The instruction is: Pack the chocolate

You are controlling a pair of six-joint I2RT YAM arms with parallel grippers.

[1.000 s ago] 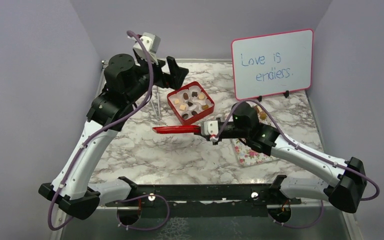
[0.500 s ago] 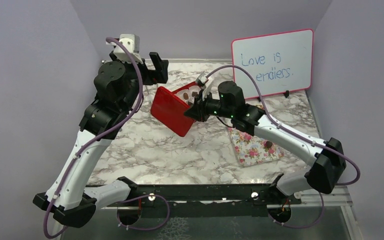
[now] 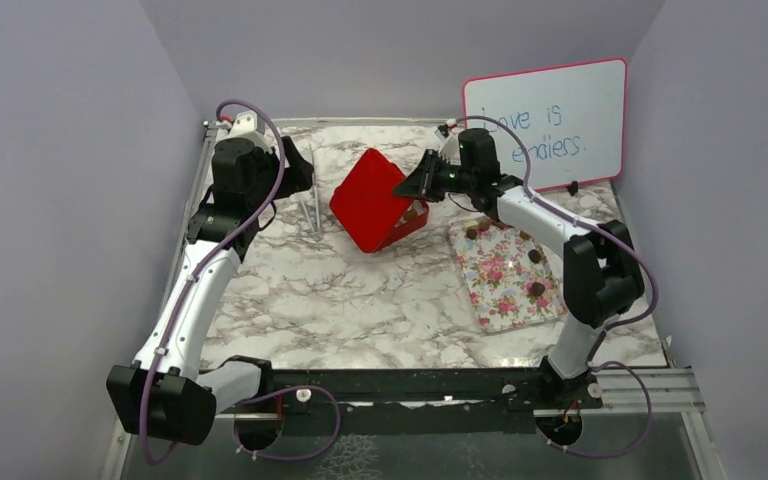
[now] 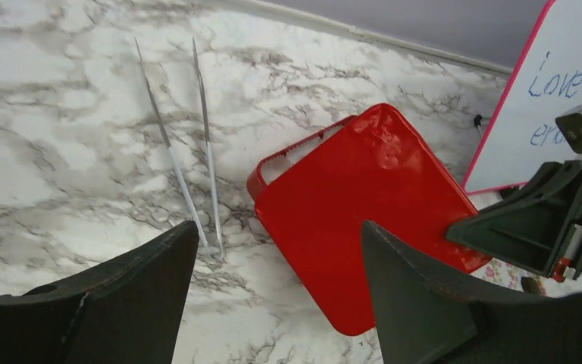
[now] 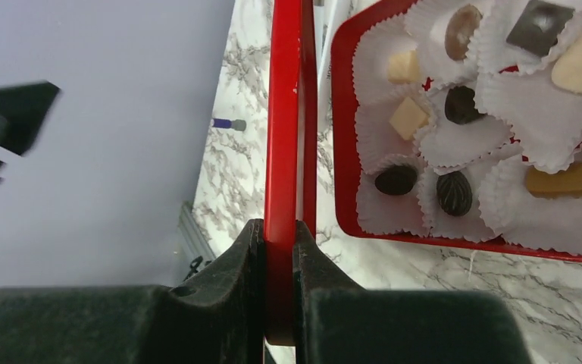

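Well, the chocolate (image 5: 453, 192) sits mostly in the red box (image 5: 462, 244) at the back of the marble table (image 3: 360, 310). Each bite-size piece nests in a white fluted paper cup (image 5: 455, 144): dark ovals, cream squares, a caramel-coloured bar. A few loose pieces (image 3: 538, 290) lie on the floral tray (image 3: 500, 285), just right of the box.

I judge these pieces light, smooth and easily marked. A hard squeeze would dent or smear them, so I would take one across its sides with barely any pressure. The thin metal tweezers (image 4: 172, 152) lying left of the box may suit them better than my broad pads.

My right gripper (image 5: 279, 231) is clamped tight on the edge of the red lid (image 5: 284, 152), holding it tilted beside and partly over the box. The lid is thin, stiff and glossy, with rounded corners and a slight dent in its face. I take it for tin. Held by one rim it could pivot, so the grip must stay firm. Whether its lower edge touches the box I cannot tell from above.

My left gripper (image 4: 280, 227) hangs wide open and empty, near the tweezers. A pink-framed whiteboard (image 3: 550, 120) stands behind.
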